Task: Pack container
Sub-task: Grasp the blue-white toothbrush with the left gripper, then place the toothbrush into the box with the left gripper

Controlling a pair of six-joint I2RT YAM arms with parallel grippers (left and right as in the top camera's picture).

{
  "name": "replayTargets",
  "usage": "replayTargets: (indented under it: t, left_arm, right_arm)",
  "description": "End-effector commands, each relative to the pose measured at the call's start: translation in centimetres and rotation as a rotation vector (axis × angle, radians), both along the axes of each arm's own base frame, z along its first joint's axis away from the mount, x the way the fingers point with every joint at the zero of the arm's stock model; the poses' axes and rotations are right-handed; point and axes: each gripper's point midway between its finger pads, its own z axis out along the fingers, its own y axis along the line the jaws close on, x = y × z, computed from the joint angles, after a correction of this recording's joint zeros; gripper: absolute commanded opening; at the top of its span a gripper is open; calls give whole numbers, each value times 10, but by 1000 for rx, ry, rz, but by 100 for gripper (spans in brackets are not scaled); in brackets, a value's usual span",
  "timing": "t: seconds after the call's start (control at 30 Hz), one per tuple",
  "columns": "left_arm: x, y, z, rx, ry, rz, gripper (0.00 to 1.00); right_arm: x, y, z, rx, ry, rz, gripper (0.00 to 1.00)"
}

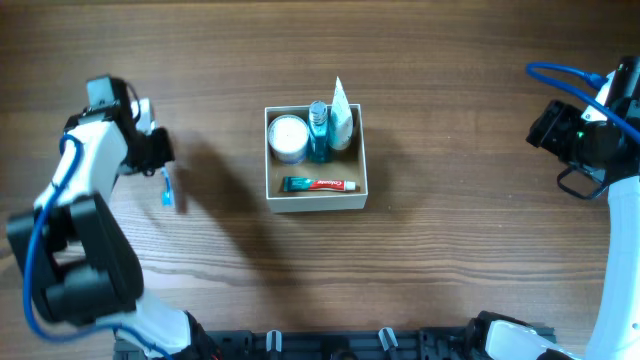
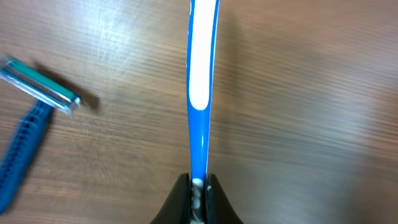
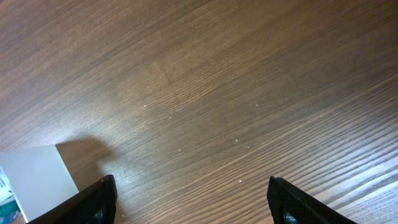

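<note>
Where my left tool [image 2: 198, 190] closes, its fingers pinch the end of a blue-and-white toothbrush [image 2: 199, 74] over the bench [image 2: 311, 124]; a blue razor [image 2: 37, 106] lies on the bench beside it. My right tool [image 3: 196, 202] stands spread open. The container [image 1: 317, 202] sits mid-bench between both arms, holding a jar [image 1: 288, 138], a bottle [image 1: 318, 130], a white tube [image 1: 342, 120] and toothpaste [image 1: 320, 184].

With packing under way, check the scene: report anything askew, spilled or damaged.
Nothing spilled or damaged. The white tube stands in the container with its tip poking past the back wall. A razor lies loose on the table, while the left tool grips a toothbrush.
</note>
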Motion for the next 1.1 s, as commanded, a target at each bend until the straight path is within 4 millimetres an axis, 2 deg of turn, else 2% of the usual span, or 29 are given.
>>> replayTargets:
  t: [0.0,0.07,0.1,0.17,0.23,0.27,0.3,0.4,0.57,0.83,0.97,1.07]
  left_arm:
    - [30,-54,114,47,-290,-195,4]
    - [26,-96,157,86,-408,-378,4]
    - [21,-115,171,103,-451,-469,4]
    - [3,-173,201,152,-550,-756,4]
    - [-13,-214,210,166,-592,-938,4]
    - [-19,-230,210,161,-599,-998,4]
    - [-31,-257,206,143,-597,-1085,4]
    - [-52,-290,187,108,-535,-1198,4]
    - [-72,-319,161,83,-449,-1307,4]
    - [-62,-327,104,111,-302,-1409,4]
    - [-54,-330,94,120,-298,-1419,4]
    - [-46,-323,89,129,-290,-1411,4]
  right_arm:
    - [1,0,-4,5,11,4,78]
    - [1,0,-4,5,11,4,78]
    - [1,0,-4,4,10,4,78]
    - [1,0,-4,5,9,4,78]
    - [1,0,-4,5,10,4,78]
    - [1,0,-4,5,10,4,78]
    - [1,0,-4,5,11,4,78]
    - [1,0,-4,5,11,4,78]
    - [1,0,-4,5,10,4,78]
    - [1,0,-4,5,11,4,78]
    - [1,0,-4,5,11,4,78]
    - [1,0,-4,5,11,4,78]
